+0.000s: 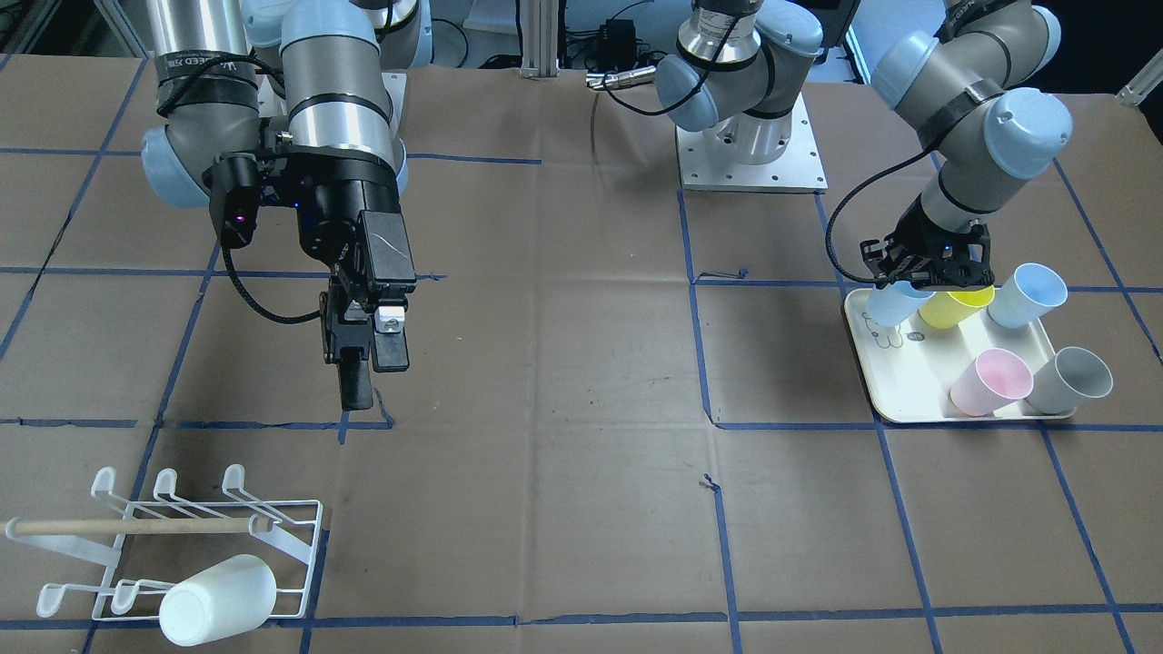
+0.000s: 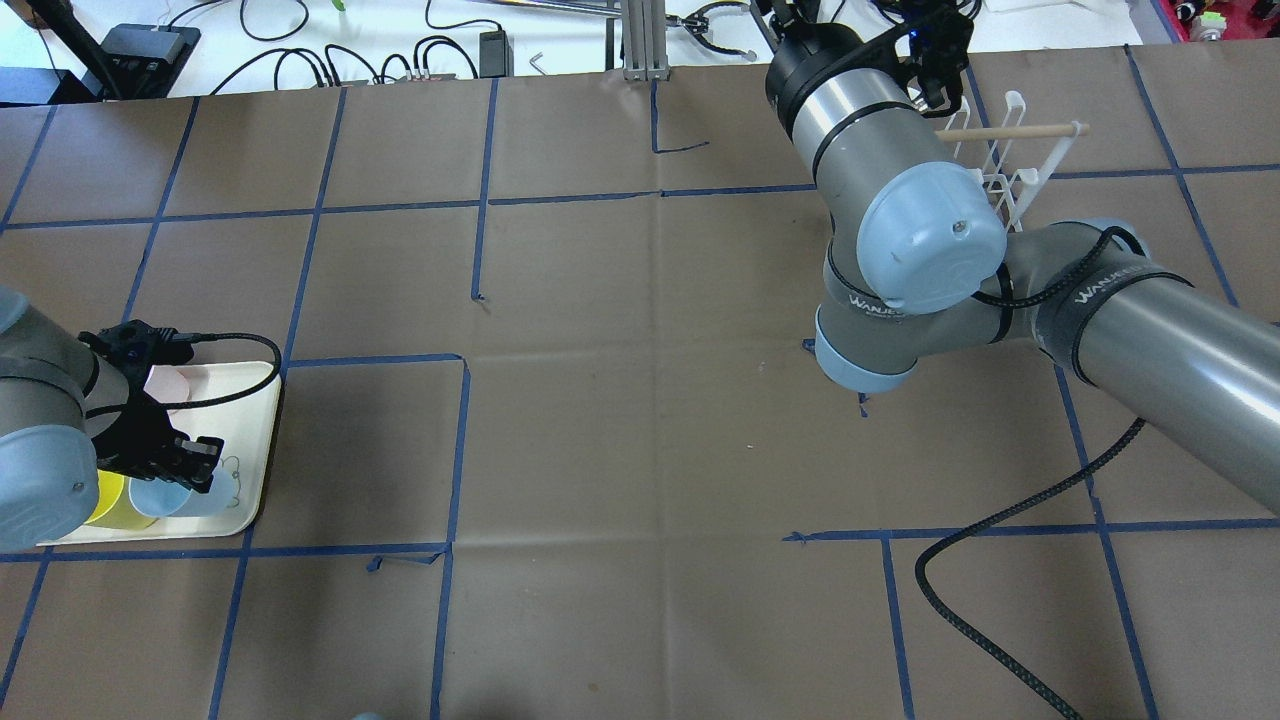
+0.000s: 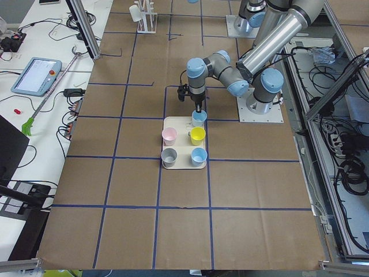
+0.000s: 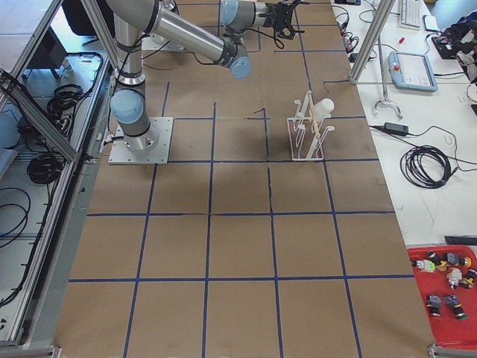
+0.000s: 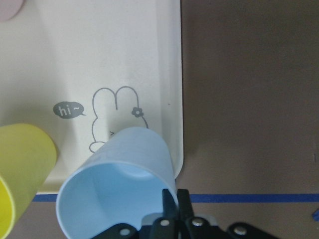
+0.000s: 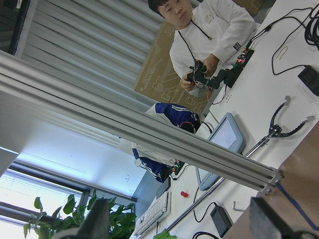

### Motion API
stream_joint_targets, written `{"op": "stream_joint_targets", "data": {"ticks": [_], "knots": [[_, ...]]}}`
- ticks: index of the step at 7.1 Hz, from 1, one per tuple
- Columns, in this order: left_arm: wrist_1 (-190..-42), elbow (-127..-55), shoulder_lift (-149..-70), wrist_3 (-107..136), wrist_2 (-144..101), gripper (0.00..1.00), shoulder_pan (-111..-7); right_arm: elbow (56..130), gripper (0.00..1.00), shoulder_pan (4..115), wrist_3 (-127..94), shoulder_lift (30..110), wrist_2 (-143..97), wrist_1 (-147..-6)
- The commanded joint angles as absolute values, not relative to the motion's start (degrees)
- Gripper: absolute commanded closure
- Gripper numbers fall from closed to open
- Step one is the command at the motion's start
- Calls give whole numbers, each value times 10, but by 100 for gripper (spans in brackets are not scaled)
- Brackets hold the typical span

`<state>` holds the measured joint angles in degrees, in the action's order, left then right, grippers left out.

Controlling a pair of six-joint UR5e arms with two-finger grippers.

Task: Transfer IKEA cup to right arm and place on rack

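Observation:
My left gripper (image 1: 911, 280) is shut on the rim of a light blue cup (image 1: 895, 304), seen in the left wrist view (image 5: 119, 194) with one finger inside and one outside. The cup is tilted over the corner of the cream tray (image 1: 872, 372). I cannot tell whether it touches the tray. My right gripper (image 1: 368, 363) is open and empty, hanging above the table, apart from the white wire rack (image 1: 164, 536). The rack has a wooden dowel across and a white cup (image 1: 218, 599) rests on its prongs.
On the tray stand a yellow cup (image 1: 954, 307), another light blue cup (image 1: 1027, 295), a pink cup (image 1: 990, 381) and a grey cup (image 1: 1072, 380). Brown paper with blue tape lines covers the table. An operator (image 6: 204, 35) shows beyond the table's edge.

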<state>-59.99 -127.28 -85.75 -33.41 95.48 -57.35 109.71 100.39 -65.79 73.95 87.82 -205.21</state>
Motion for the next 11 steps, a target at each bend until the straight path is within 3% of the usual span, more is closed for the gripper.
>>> {"op": "stream_joint_targets", "data": {"ticks": [1, 3, 5, 8, 11], "knots": [[-744, -1162, -829, -333, 955, 100, -575, 1102, 0, 1012, -720, 744, 880, -2051], [-894, -1006, -847, -333, 949, 100, -577, 1139, 0, 1019, -785, 764, 881, -2052], [-928, -923, -874, -345, 915, 100, -582, 1163, 0, 1020, -851, 793, 880, -2043], [-822, -913, -917, -373, 617, 100, -592, 1186, 0, 1025, -944, 800, 846, -2048], [-667, -937, -923, -373, 455, 100, -668, 1186, 0, 1025, -951, 800, 852, -2046]]}}
